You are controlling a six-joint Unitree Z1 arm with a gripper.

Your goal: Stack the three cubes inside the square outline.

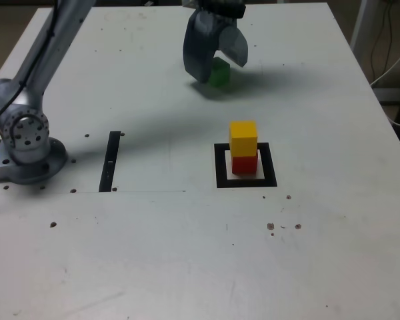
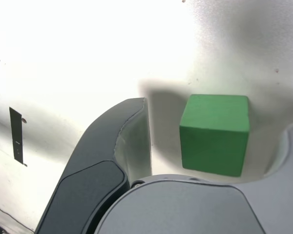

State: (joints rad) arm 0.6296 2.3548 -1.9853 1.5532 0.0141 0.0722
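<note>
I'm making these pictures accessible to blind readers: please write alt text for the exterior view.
A robot gripper, its fingers open, is around a green cube on a white table. Nearer the camera, a yellow cube sits on a red one inside a black square outline.

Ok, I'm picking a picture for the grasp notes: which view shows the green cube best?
The wrist view: the green cube looks large, two faces plain. The exterior view shows it small, partly hidden by the gripper.
</note>
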